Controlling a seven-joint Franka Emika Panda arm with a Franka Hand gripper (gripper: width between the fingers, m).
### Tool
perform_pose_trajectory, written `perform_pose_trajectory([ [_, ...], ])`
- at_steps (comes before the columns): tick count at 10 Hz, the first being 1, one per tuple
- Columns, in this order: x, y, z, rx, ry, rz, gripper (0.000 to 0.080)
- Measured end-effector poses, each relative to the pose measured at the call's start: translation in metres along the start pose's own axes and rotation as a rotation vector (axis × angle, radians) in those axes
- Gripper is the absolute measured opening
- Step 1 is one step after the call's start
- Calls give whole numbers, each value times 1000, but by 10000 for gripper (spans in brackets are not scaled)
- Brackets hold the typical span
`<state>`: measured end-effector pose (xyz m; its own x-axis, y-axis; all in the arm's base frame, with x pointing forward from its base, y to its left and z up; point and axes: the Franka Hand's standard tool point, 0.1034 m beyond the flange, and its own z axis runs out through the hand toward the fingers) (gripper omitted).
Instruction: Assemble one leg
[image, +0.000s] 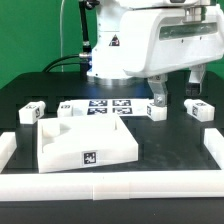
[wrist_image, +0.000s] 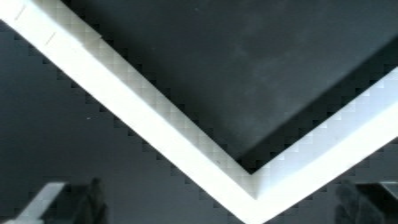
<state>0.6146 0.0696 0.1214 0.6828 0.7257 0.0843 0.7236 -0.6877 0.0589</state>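
Several small white legs with black-and-white tags lie on the black table: two at the exterior view's left (image: 32, 112) (image: 65, 108) and two at its right (image: 157, 109) (image: 198, 108). The large white rimmed panel (image: 60, 150) lies in front of them. My gripper (image: 176, 88) hangs above the white border rail's front right corner and touches no leg. In the wrist view my gripper (wrist_image: 217, 205) is open and empty, its dark fingers (wrist_image: 63, 200) far apart at the picture's edges. No leg shows in the wrist view.
The marker board (image: 105, 106) lies flat between the legs. A white border rail (image: 214, 150) runs round the table's front and sides. A white raised corner (wrist_image: 160, 110) with dark surface on both sides fills the wrist view.
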Motion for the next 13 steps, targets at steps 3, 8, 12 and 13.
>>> perform_pose_trajectory([
  [3, 0, 0, 0, 0, 0, 0, 650],
  [8, 0, 0, 0, 1, 0, 1, 650],
  [12, -30, 1, 4, -5, 0, -269, 650],
  [13, -35, 1, 0, -8, -17, -391, 650],
])
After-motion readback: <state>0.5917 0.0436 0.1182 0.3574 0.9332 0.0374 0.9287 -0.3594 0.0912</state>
